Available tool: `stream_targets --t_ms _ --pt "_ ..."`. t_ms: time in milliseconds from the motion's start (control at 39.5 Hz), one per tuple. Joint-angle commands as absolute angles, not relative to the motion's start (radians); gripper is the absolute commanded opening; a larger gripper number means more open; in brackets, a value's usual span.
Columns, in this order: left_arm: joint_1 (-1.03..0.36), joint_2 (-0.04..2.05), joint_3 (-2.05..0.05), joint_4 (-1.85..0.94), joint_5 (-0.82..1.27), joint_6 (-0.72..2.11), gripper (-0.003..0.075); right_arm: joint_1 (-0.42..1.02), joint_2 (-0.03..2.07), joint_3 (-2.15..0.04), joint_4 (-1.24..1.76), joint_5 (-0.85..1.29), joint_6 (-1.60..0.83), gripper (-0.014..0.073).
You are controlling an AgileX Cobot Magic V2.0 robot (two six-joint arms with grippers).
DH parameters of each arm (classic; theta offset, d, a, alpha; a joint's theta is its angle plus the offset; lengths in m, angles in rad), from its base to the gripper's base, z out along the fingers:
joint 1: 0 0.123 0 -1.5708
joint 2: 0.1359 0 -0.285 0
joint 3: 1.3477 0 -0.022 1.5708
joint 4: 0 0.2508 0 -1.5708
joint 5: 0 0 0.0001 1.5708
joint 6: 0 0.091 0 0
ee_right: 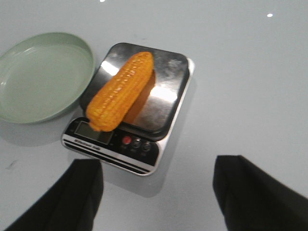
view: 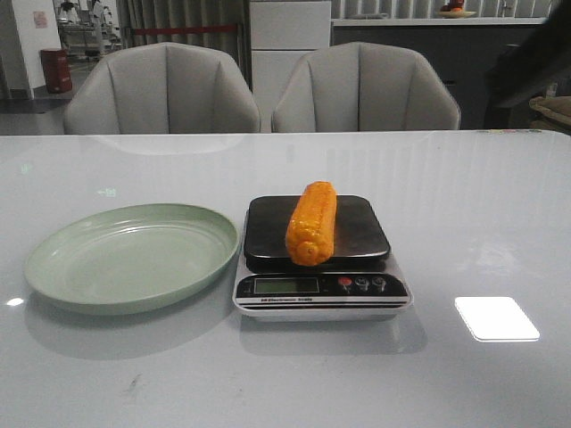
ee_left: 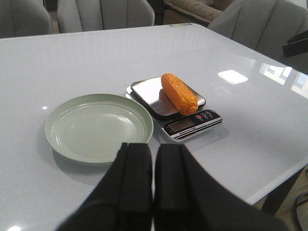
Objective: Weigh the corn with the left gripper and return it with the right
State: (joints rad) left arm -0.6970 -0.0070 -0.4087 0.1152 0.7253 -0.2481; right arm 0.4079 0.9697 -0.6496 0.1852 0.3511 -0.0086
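The orange-yellow corn [view: 312, 223] lies lengthwise on the black platform of the scale [view: 268, 223], its near end over the display. It also shows in the left wrist view [ee_left: 179, 93] and the right wrist view [ee_right: 120, 90]. My left gripper [ee_left: 153, 163] is shut and empty, held well back from the scale, near the green plate [ee_left: 72, 127]. My right gripper [ee_right: 159, 183] is open wide and empty, high above the table, off to the right of the scale [ee_right: 144, 159]. Of the grippers, only part of the right one shows in the front view.
An empty pale green plate [view: 53, 267] sits left of the scale, almost touching it. Two grey chairs [view: 161, 89] stand behind the table's far edge. The table's right edge [ee_left: 284, 178] is near in the left wrist view.
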Motion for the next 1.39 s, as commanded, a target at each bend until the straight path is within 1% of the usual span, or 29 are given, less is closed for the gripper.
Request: stream_targets --t_ms 0,152,304,506,709,886,1013,1063,1114,1266,1316,1367 --pt "-0.7 -0.015 -0.432 0.12 0.653 -0.248 0.0122 0.463 1.048 -0.747 0.212 0.321 0.0 0.0598" --pt "-0.7 -0.015 -0.432 0.12 0.653 -0.248 0.0122 0.5 1.208 -0.901 0.265 0.424 0.063 0.0598" --pt "-0.7 -0.015 -0.432 0.12 0.653 -0.248 0.0122 0.508 1.361 -1.058 0.266 0.53 0.139 0.0596" --pt "-0.7 -0.015 -0.432 0.12 0.653 -0.248 0.0122 0.531 1.562 -1.267 0.211 0.658 0.265 0.0596" --pt "-0.7 -0.015 -0.432 0.12 0.653 -0.248 0.0122 0.598 1.725 -1.405 -0.038 0.74 0.59 0.0595" --pt "-0.7 -0.015 -0.432 0.12 0.653 -0.248 0.0122 0.609 1.847 -1.492 -0.053 0.827 0.714 0.0595" --pt "-0.7 -0.015 -0.432 0.12 0.653 -0.248 0.0122 0.609 1.914 -1.535 -0.053 0.874 0.734 0.059" --pt "-0.7 -0.015 -0.432 0.12 0.653 -0.248 0.0122 0.609 1.93 -1.546 -0.053 0.89 0.734 0.0564" --pt "-0.7 -0.015 -0.432 0.12 0.653 -0.248 0.0122 0.609 1.948 -1.559 -0.053 0.904 0.734 0.0512" --pt "-0.7 -0.015 -0.432 0.12 0.653 -0.248 0.0122 0.614 1.971 -1.604 -0.032 0.926 0.734 0.0303" --pt "-0.7 -0.015 -0.432 0.12 0.653 -0.248 0.0122 0.622 1.971 -1.625 -0.032 0.926 0.733 0.0279" --pt "-0.7 -0.015 -0.432 0.12 0.653 -0.248 0.0122 0.636 1.971 -1.658 -0.032 0.932 0.732 0.0284"
